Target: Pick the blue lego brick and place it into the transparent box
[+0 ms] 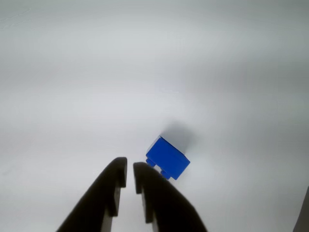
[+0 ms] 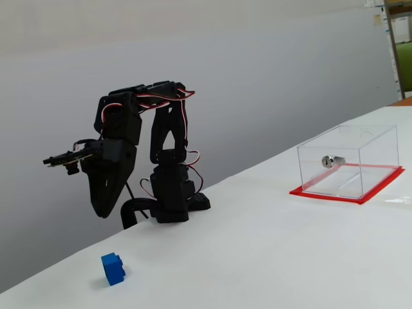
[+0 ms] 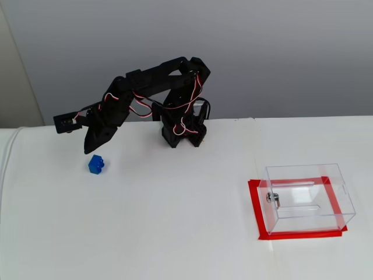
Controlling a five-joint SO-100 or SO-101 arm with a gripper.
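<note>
The blue lego brick [image 1: 168, 158] lies tipped on the white table, just right of my fingertips in the wrist view. It also shows in both fixed views [image 2: 113, 268] [image 3: 96, 164]. My gripper [image 1: 130, 166] hangs above and slightly behind the brick [image 2: 100, 212] [image 3: 88, 150], pointing down, not touching it. Its jaws stand nearly together with only a thin slit and nothing between them. The transparent box [image 2: 347, 161] [image 3: 306, 195], on a red base with a small silver lock [image 3: 273, 198], stands far off on the other side of the table.
The arm's black base [image 2: 168, 206] [image 3: 182, 137] stands at the table's back edge by the grey wall. White tabletop [image 3: 175, 221] stretches between the brick and the box.
</note>
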